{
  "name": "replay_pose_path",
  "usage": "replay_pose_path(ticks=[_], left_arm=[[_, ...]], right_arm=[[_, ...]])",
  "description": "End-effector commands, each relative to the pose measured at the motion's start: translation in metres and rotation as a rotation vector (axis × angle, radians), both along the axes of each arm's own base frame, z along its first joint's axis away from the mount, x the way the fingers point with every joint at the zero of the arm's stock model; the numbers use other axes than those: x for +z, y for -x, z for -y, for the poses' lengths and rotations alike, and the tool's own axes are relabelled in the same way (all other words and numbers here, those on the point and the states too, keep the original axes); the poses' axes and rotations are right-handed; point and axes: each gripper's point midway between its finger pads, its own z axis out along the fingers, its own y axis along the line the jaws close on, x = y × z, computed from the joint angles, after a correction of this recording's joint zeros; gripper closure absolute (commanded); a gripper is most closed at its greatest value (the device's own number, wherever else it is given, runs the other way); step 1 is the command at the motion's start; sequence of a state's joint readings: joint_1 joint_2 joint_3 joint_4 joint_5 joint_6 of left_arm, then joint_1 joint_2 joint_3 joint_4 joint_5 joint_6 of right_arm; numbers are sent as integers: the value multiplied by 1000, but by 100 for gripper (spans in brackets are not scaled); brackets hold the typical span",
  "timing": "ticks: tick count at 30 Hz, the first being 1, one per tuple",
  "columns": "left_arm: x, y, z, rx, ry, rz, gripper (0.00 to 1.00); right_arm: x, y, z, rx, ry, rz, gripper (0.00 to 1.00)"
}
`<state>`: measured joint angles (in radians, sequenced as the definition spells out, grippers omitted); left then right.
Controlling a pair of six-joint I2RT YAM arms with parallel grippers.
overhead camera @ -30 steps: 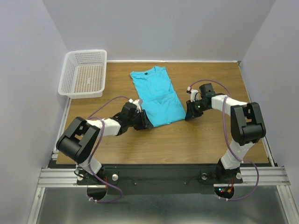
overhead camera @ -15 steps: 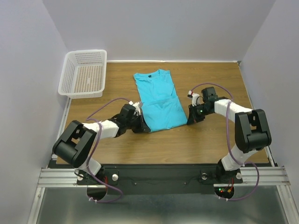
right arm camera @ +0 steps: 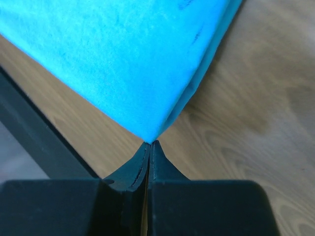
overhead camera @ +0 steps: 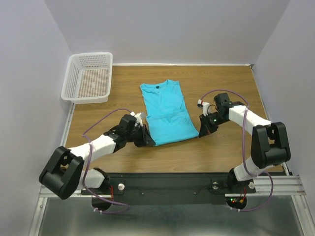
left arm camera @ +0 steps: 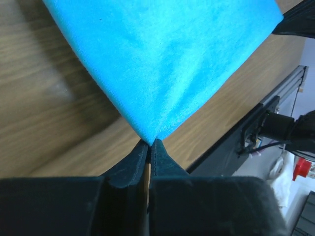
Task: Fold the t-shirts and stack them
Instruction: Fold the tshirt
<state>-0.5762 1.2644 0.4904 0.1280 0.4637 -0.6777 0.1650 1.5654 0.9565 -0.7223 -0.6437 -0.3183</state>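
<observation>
A wood-grain table [overhead camera: 221, 152] fills the middle of the top view, with pale lilac walls [overhead camera: 197, 29] across the top and down both side edges. On it are one white mesh basket [overhead camera: 86, 100] at upper left and one turquoise shirt [overhead camera: 166, 110] at centre, neck toward the top. There are two arms. The left arm [overhead camera: 98, 145] stretches low from lower left, and the left gripper [overhead camera: 150, 142] pinches the shirt's lower left corner between pressed-together fingers. The right arm [overhead camera: 246, 115] bends in from the right edge, and the right gripper [overhead camera: 200, 133] pinches the lower right corner the same way.
</observation>
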Motion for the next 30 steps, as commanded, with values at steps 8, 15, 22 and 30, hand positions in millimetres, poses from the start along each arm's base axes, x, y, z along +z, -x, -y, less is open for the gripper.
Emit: replay_pose_path(ticks=[8,15,22,30], left_arm=[[60,15,-25,52,-27,93,29],[113,-13,-21,-74,-56,450,27],[215,-25,10,-350,-81,1085,27],[133,-9,15,-767,-381,1330,1]], right_arm=[[68,-9,4,218,4,260,54],[55,24,-3,877,-150,578,36],[44,17,-12,1055,-208,753,32],[41,5,-18,1008,-228,764,34]])
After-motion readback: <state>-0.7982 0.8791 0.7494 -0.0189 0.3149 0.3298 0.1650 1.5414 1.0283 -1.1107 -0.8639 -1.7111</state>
